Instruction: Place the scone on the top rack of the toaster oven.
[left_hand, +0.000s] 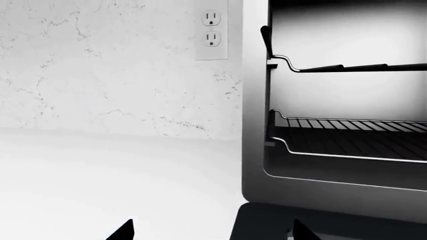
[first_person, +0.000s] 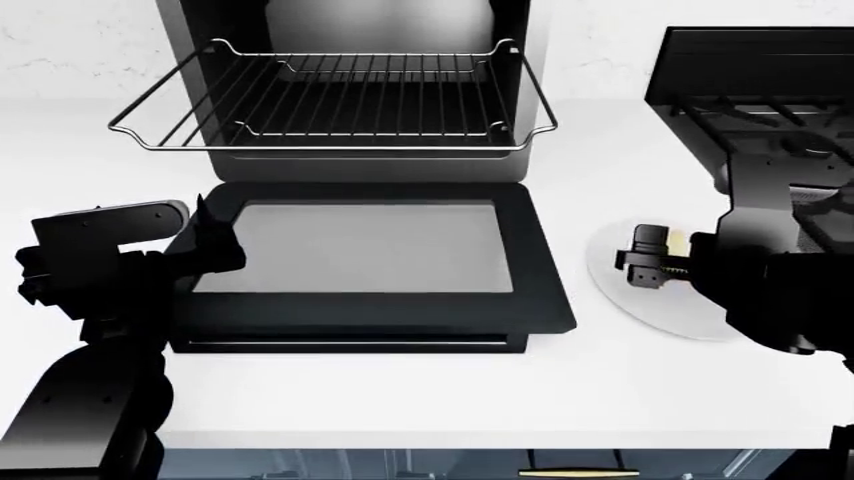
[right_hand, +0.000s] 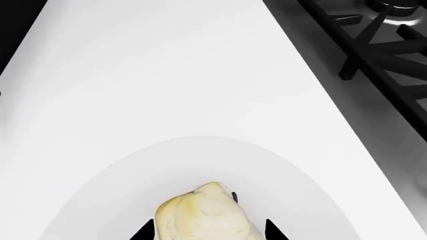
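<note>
The scone (right_hand: 203, 215) is pale yellow and lumpy and rests on a round white plate (right_hand: 113, 195). My right gripper (right_hand: 208, 234) has a fingertip close on each side of it and looks shut on it. In the head view the right gripper (first_person: 650, 265) is low over the plate (first_person: 641, 305). The toaster oven (first_person: 523, 40) stands at the back centre with its door (first_person: 360, 245) open flat. Its top rack (first_person: 320, 95) is pulled out over the door. My left gripper (first_person: 220, 240) is open and empty at the door's left edge.
The black gas range (first_person: 761, 80) stands right of the plate, and its grates (right_hand: 373, 40) show in the right wrist view. The left wrist view shows the oven's wall (left_hand: 253, 100), an upper rack (left_hand: 347, 67), a lower rack (left_hand: 353, 135) and a wall outlet (left_hand: 211, 27).
</note>
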